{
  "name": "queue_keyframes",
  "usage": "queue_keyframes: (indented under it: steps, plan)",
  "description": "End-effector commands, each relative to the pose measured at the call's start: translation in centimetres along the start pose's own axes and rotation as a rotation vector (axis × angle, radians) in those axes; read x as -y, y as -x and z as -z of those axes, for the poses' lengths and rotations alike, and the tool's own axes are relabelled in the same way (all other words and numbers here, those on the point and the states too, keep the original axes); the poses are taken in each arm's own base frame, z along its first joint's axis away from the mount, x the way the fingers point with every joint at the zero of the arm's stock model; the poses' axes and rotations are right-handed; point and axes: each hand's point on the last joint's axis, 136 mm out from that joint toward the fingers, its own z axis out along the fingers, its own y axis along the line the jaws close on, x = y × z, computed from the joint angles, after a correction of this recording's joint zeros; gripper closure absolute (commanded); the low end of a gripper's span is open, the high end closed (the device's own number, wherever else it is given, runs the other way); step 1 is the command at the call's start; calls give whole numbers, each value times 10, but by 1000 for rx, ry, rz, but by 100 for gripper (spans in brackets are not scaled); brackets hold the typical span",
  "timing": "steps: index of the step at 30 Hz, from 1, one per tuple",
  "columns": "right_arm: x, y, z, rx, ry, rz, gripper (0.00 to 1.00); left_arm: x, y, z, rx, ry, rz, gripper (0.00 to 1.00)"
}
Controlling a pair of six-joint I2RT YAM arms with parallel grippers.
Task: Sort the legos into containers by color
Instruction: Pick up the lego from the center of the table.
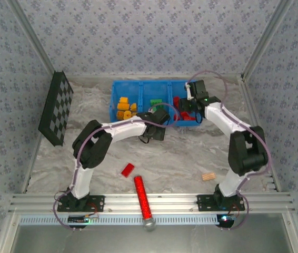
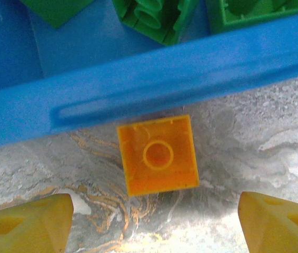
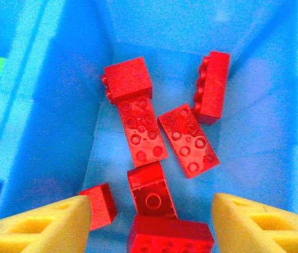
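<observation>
Left hand (image 2: 157, 224) open over a small orange square plastic brick (image 2: 158, 155) on the table (image 2: 259, 137), beside the bright blue plastic bin (image 2: 138, 89), at its near wall: next, lower and close. Right hand (image 3: 151, 224) open above binned red bricks (image 3: 186, 139).

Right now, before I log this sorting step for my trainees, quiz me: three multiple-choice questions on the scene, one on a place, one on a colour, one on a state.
1. Where does the orange brick lie?
A) on the table just outside the bin wall
B) inside the bin
C) atop another brick

2. What colour are the bricks below the right gripper?
A) green
B) yellow
C) red

3. How does the right gripper stand?
A) shut on a brick
B) open, gripping nothing
C) shut, empty

Answers:
1 A, the left wrist view shows it on the marbled surface below the blue wall.
2 C, every brick in that compartment is red.
3 B, its jaws stand wide apart above the bricks.
</observation>
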Motion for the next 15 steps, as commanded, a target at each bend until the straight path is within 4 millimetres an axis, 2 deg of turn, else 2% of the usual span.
queue_keyframes:
  steps: [1, 9, 15]
  plan:
    - [-2, 7, 33, 86, 16, -40, 37, -1, 11, -4, 9, 8, 33, 19]
    - [2, -31, 84, 88, 29, -110, 36, 3, 19, -20, 1, 7, 62, 22]
    - [-3, -58, 106, 105, 77, -182, 36, 0, 16, -31, -11, 12, 96, 27]
